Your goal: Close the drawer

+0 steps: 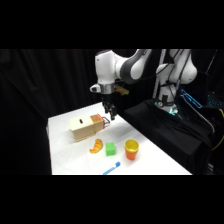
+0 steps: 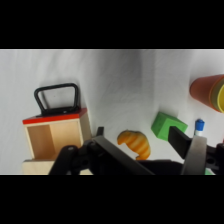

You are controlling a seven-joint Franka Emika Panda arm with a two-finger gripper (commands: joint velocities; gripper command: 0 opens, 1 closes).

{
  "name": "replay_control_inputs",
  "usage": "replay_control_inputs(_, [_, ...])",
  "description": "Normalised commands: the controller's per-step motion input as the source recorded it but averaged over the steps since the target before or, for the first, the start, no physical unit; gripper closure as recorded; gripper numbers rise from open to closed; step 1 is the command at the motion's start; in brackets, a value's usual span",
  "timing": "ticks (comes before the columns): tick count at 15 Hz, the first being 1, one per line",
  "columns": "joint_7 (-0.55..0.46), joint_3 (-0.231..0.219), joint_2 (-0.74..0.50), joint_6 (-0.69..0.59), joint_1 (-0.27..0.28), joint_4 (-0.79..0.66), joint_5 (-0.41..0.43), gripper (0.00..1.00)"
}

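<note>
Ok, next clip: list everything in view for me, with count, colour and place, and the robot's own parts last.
wooden box: one, pale tan, left part of the table.
drawer: one, reddish front with a dark loop handle in the wrist view, pulled out of the box on the side facing the arm.
croissant-shaped toy: one, orange, in front of the box.
block: one, green, between the toy and the cup.
cup: one, orange with yellow inside, right of the block.
pen-like item: one, blue, near the table's front edge.
table: one, white.
arm: one, white, reaching from the upper right.
gripper: one, dark, well above the table, off to one side of the drawer.
</note>
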Motion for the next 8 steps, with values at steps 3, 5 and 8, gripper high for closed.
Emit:
replay_control_inputs(3, [-0.2, -0.087, -0.31, 0.31, -0.123, -0.35, -0.079, 0.0])
replay_control_inputs(5, [-0.31, -0.085, -0.17, 0.34, -0.119, -0.24, -0.043, 0.0])
replay_control_inputs(8, [-0.39, -0.084, -0.09, 0.36, -0.117, -0.2, 0.024, 0.0])
